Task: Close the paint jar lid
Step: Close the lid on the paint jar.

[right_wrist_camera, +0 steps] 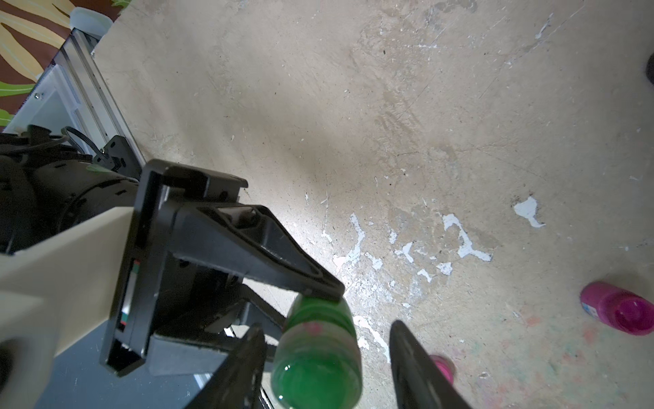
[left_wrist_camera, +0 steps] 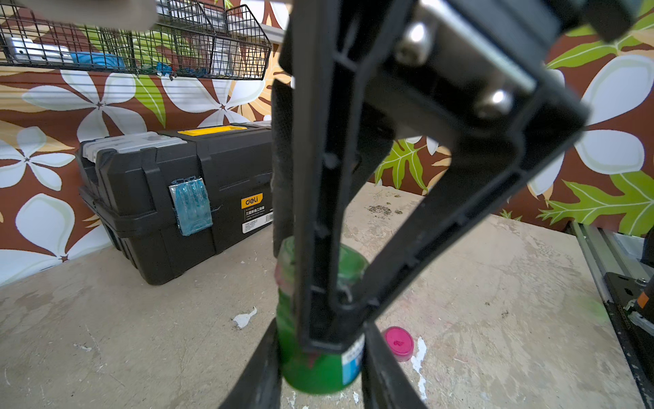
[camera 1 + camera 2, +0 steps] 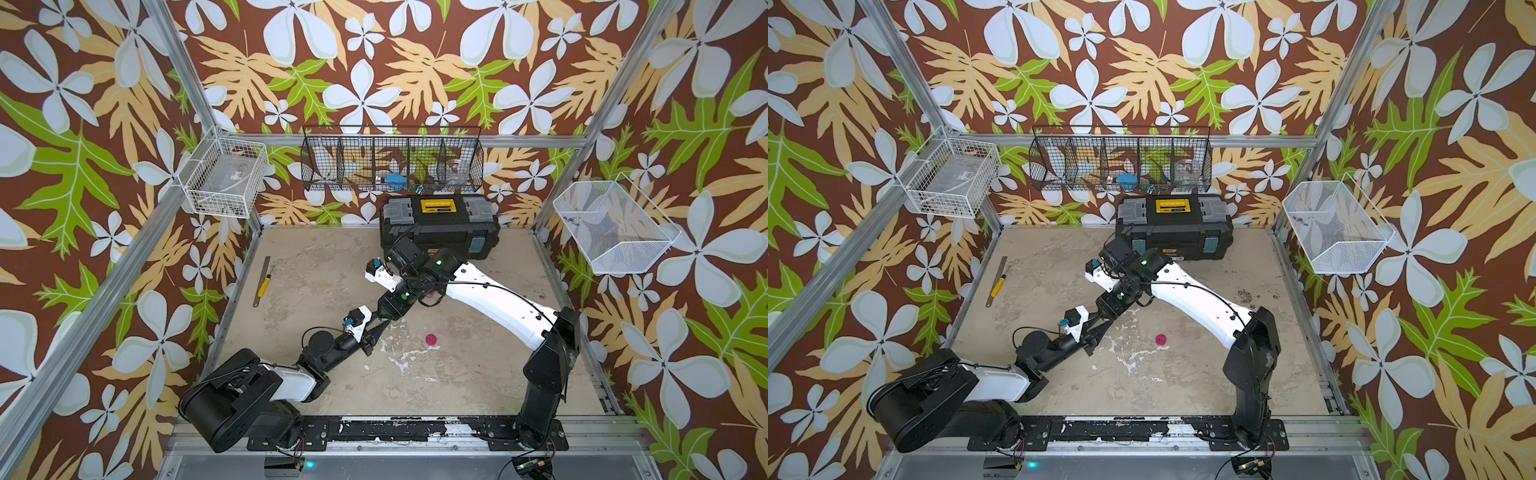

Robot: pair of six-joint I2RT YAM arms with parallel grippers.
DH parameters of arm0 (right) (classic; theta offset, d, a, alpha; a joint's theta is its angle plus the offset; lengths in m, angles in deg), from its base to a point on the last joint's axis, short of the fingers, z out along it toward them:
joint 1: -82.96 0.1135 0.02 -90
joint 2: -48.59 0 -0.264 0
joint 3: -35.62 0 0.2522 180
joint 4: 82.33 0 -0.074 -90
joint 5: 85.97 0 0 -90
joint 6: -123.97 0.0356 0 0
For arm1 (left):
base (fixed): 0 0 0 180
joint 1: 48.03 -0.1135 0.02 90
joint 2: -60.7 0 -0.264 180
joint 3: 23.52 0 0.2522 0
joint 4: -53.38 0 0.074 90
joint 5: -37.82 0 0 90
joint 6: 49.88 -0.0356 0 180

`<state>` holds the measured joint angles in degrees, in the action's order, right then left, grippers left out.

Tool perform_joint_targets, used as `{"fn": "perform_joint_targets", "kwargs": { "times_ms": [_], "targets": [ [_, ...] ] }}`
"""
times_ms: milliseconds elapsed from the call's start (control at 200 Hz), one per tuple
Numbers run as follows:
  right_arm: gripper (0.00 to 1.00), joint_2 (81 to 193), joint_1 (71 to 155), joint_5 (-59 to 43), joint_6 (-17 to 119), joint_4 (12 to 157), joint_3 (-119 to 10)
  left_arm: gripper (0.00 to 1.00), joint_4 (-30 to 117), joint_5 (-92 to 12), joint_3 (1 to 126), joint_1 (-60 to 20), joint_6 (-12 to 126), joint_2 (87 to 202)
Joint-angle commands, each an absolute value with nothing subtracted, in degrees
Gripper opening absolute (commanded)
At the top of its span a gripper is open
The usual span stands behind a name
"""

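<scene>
Two pincers: both meet at one green paint jar [image 1: 318, 368] near the middle of the tabletop [image 3: 316, 266]; the arms hide the jar in both top views.
Left pincer [image 2: 318, 371]: clamped on the jar's body, one finger on each side, level with the white-and-blue label.
Right pincer [image 1: 326, 327]: over the jar from above, jaws apart, one finger on each side of the jar's top, with a clear gap on one side.
Green lid [image 2: 349, 263]: sitting on the jar; how tight it is cannot be told.
Jar's footing: it is lifted off the tabletop.
Pink lid [image 3: 431, 340]: flat on the tabletop, near the pincers, toward the front edge.
Pink jar [image 1: 617, 313]: apart from the pink lid, mouth uncovered, mostly hidden under the right arm in the top views.
Toolbox [image 3: 439, 226]: black, closed, against the back wall.
Ruler [image 3: 262, 276]: near the tabletop's left edge.
</scene>
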<state>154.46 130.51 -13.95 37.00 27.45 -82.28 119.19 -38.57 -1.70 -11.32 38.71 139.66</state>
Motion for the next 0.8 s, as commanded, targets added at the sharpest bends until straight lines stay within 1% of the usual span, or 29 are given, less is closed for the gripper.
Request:
{"fn": "perform_joint_targets", "kwargs": {
  "times_ms": [0,90,270,440,791],
  "targets": [
    [0.63,154.38,130.53,-13.52,37.31,26.21,-83.42,0.12,121.0,-38.71,-1.58,-11.21,38.71,139.39],
    [0.69,154.01,130.33,-13.31,37.48,26.08,-84.21,0.12,120.92,-38.82,-1.67,-11.21,38.63,139.29],
    [0.72,151.16,128.28,-12.42,38.71,27.56,-83.29,0.12,120.92,-38.73,-1.72,-11.2,38.63,139.27],
    [0.72,149.43,126.21,-12.47,39.07,28.8,-81.16,0.12,120.92,-38.6,-1.62,-11.2,38.63,139.19],
    [0.7,151.6,126.06,-13.59,38.82,28.89,-80.45,0.12,120.92,-38.48,-1.58,-11.24,38.61,139.23]
  ]
}}
